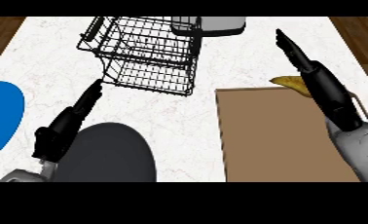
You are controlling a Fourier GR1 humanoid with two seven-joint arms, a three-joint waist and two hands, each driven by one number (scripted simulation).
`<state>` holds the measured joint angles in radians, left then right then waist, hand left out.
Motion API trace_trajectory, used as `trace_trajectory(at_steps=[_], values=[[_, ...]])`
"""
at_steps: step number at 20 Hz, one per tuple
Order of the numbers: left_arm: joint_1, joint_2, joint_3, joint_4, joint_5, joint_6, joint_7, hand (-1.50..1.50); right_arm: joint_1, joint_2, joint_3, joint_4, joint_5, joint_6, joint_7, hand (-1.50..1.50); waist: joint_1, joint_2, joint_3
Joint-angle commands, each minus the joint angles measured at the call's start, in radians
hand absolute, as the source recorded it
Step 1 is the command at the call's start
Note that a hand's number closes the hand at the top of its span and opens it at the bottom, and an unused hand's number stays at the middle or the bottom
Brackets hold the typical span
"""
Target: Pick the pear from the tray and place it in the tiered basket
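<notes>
Nearest the lower edge, a dark grey round plate [108, 154] with a smooth matte face lies on the white marbled counter [187, 125]. The left hand [63, 125] rises along the plate's left rim, its fingers straight and released, holding nothing, the tips pointing toward the lower left corner of the basket. At lower right lies the tray [280, 140], a flat brown rectangular board with a thin lighter edge. The right forearm crosses the tray's right side, and the right hand [305, 65] extends beyond the tray's far edge with fingers straight and together, grasping nothing.

The pear [289, 82] shows as a small yellow rounded piece at the tray's far right edge, partly hidden behind the right hand; whether the hand touches it cannot be determined.

A blue rounded object [9, 111] is cut by the left edge. Farther back stands the tiered basket [144, 55], an open black wire grid of rectangular form. Behind it, at the far edge, is a grey smooth container [219, 25].
</notes>
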<state>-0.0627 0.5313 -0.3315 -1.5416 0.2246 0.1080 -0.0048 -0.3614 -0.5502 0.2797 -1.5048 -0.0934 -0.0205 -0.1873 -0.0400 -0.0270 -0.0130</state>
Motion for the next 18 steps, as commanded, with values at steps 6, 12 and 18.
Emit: trace_trajectory(at_steps=[6,12,18], values=[[-0.045,-0.109,0.041,0.001,0.100,0.027,0.032,0.00,0.087,0.137,-0.159,0.144,-0.533,0.373,-0.171,1.50,0.047,0.071,0.037],[-0.101,-0.178,0.038,0.035,0.148,0.039,0.098,0.00,0.087,0.058,-0.380,0.538,-0.737,0.494,-0.040,-1.50,0.053,0.067,0.025],[-0.089,-0.209,0.002,0.033,0.136,0.045,0.126,0.00,0.018,-0.198,-0.408,0.741,-0.650,0.890,-0.104,-1.50,0.080,0.048,0.020]])
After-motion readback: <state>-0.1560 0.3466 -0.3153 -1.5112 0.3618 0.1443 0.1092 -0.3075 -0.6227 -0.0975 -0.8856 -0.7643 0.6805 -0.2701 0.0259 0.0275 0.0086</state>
